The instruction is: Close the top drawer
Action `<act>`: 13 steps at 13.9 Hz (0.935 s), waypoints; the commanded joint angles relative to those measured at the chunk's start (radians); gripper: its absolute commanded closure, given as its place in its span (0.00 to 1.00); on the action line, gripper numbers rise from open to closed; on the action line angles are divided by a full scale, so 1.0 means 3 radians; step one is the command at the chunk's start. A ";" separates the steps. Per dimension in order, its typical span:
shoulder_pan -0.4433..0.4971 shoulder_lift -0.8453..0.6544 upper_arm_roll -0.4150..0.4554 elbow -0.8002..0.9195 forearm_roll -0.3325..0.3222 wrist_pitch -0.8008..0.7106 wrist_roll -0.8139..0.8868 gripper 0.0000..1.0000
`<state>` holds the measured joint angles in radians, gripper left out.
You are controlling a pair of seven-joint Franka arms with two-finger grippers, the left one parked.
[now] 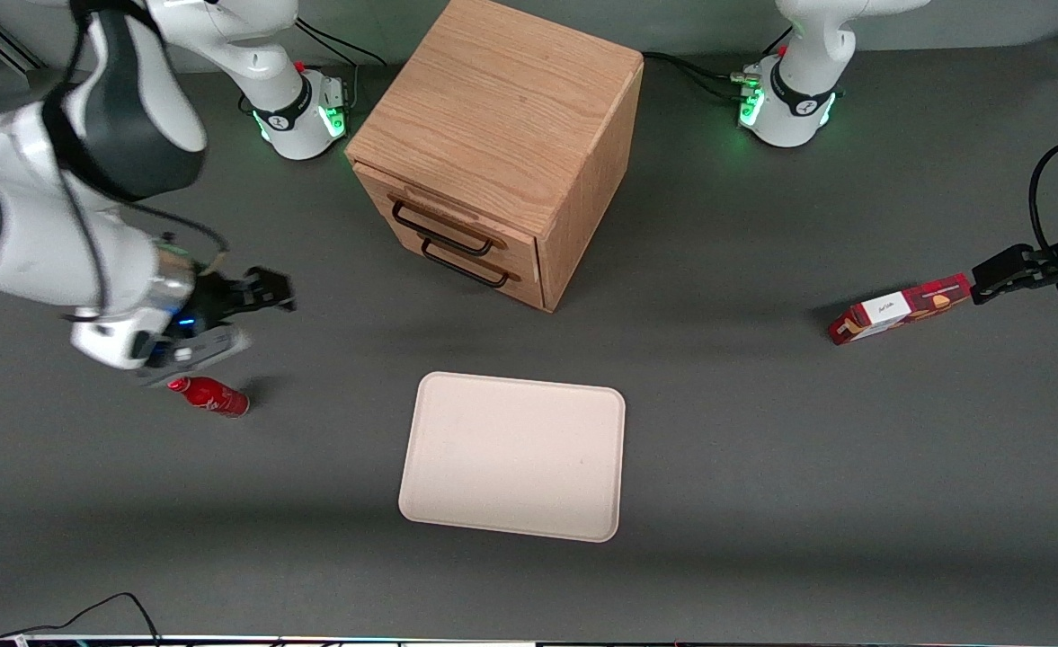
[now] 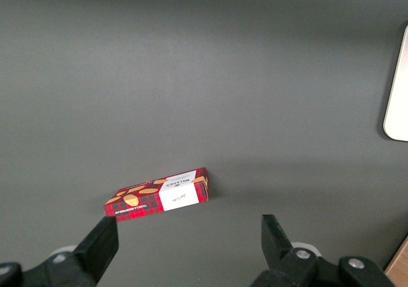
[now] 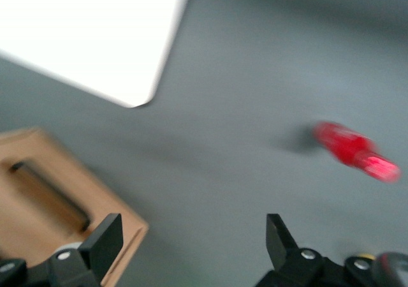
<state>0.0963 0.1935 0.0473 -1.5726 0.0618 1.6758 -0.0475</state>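
Observation:
The wooden cabinet point(image 1: 502, 126) stands at the middle of the table, turned at an angle. Its top drawer point(image 1: 457, 208) has a black wire handle point(image 1: 443, 232) and sticks out a little from the cabinet front. The lower drawer point(image 1: 484, 261) has the same kind of handle. My right gripper point(image 1: 268, 292) hangs above the table, off toward the working arm's end from the drawer fronts and apart from them. It is open and empty point(image 3: 194, 242). The right wrist view shows a cabinet corner point(image 3: 95, 236) with one black handle point(image 3: 51, 198).
A red bottle point(image 1: 209, 395) lies on the table just below my gripper, nearer the front camera; it shows in the right wrist view point(image 3: 356, 152). A beige tray point(image 1: 515, 456) lies in front of the cabinet. A red biscuit box point(image 1: 897, 310) lies toward the parked arm's end.

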 commanded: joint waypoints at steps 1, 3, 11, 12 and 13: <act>0.0068 -0.0276 -0.0437 -0.0004 -0.0175 -0.0048 0.0408 0.00; 0.0078 -0.0420 -0.0637 -0.0014 -0.0170 -0.0048 0.0399 0.00; 0.0165 -0.0742 -0.0894 -0.0270 -0.0165 -0.0074 0.0669 0.00; 0.0165 -0.0757 -0.0894 -0.0275 -0.0170 -0.0074 0.0700 0.00; 0.0165 -0.0758 -0.0899 -0.0270 -0.0170 -0.0079 0.0700 0.00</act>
<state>0.1171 0.0090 -0.2049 -1.6148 0.0345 1.6492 0.1177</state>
